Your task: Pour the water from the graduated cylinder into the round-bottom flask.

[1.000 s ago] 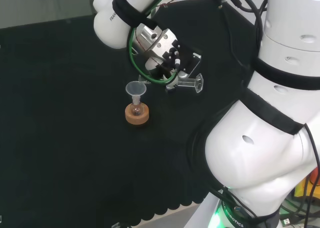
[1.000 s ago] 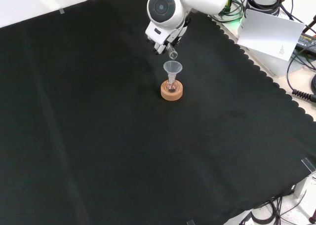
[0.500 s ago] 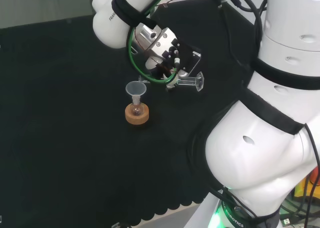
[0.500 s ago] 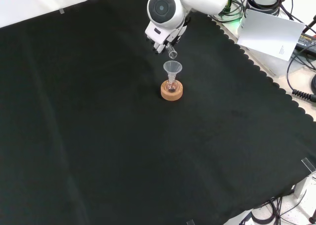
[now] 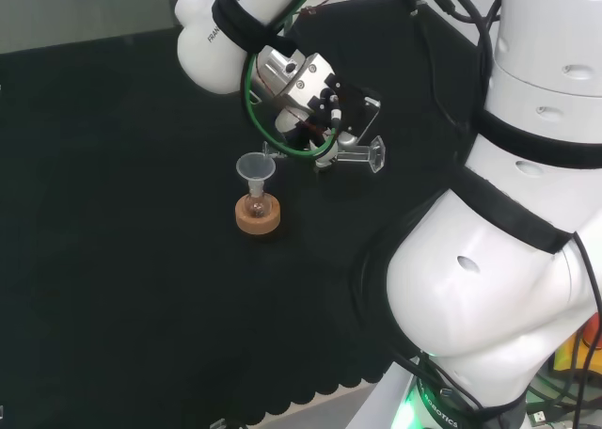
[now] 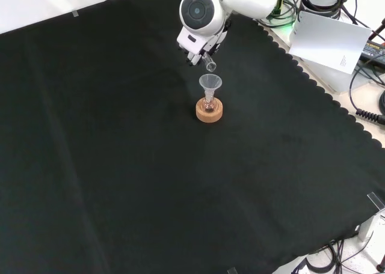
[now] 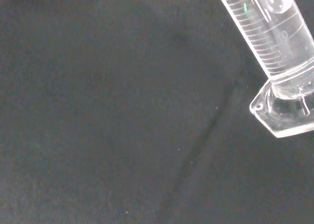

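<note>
Head view: the hand (image 5: 315,109) is hovering just up and right of the cork stand (image 5: 257,216), its fingers curling round the graduated cylinder (image 5: 353,154). The cylinder is lying close to level, its long axis running left to right, its foot pointing right, away from the stand, and its mouth end pointing toward the funnel (image 5: 255,169). The funnel is sitting in the neck of the round-bottom flask (image 5: 256,204), which is resting on the stand on the black-clothed desk (image 5: 113,260).

Front view: the cylinder's mouth (image 6: 210,65) is hanging just above the funnel (image 6: 210,82), not touching it. The flask (image 6: 209,106) is sitting in the stand (image 6: 209,110) directly below.

Wrist view: the cylinder (image 7: 274,42) is crossing the frame on a diagonal, its printed scale lines facing the camera, no numerals legible. Its foot (image 7: 284,113) is hanging clear of the cloth.
</note>
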